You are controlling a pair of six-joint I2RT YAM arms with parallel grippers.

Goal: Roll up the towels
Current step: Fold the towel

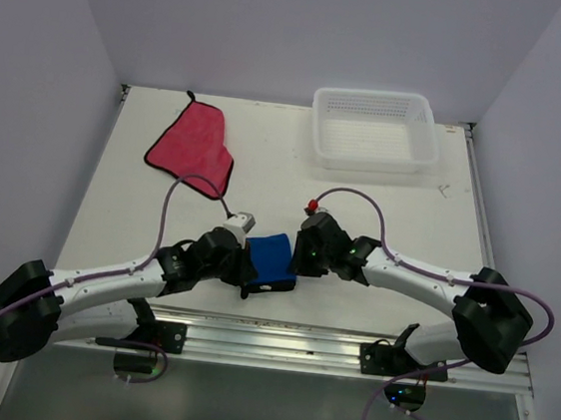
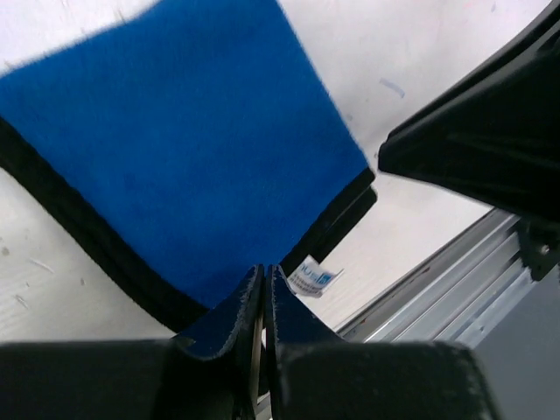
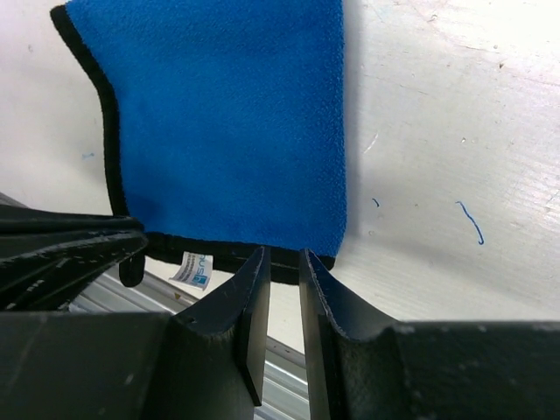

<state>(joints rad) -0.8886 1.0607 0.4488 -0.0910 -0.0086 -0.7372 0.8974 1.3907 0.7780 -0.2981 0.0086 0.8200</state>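
My left claw (image 2: 265,273) has its jaws pressed almost together, pinched on the near hem of the blue towel (image 1: 272,254). My right claw (image 3: 282,258) meets that hem from the other side. Its jaws stand a thin slot apart with the dark edging at their tips, and I cannot tell whether they clamp it.

The blue towel lies low in the middle of the top view, between my two claws and just above the rail (image 1: 277,335) that runs along the table's near edge. There is little room below it. Bare table (image 1: 381,211) opens out above it and to both sides.

The pink towel (image 1: 192,146) lies flat in the upper left, well apart from the blue one, with a small loop at its top corner. The basket (image 1: 370,163) sits in the upper right, against the far edge. Neither one crowds my claws, which nearly face each other across the blue towel.

The blue cloth is soft and napped, with black edging and a small white label (image 2: 312,277) poking out at the hem. The basket is white mesh plastic. The table top is white and scuffed, with a few blue pen marks (image 3: 468,223).
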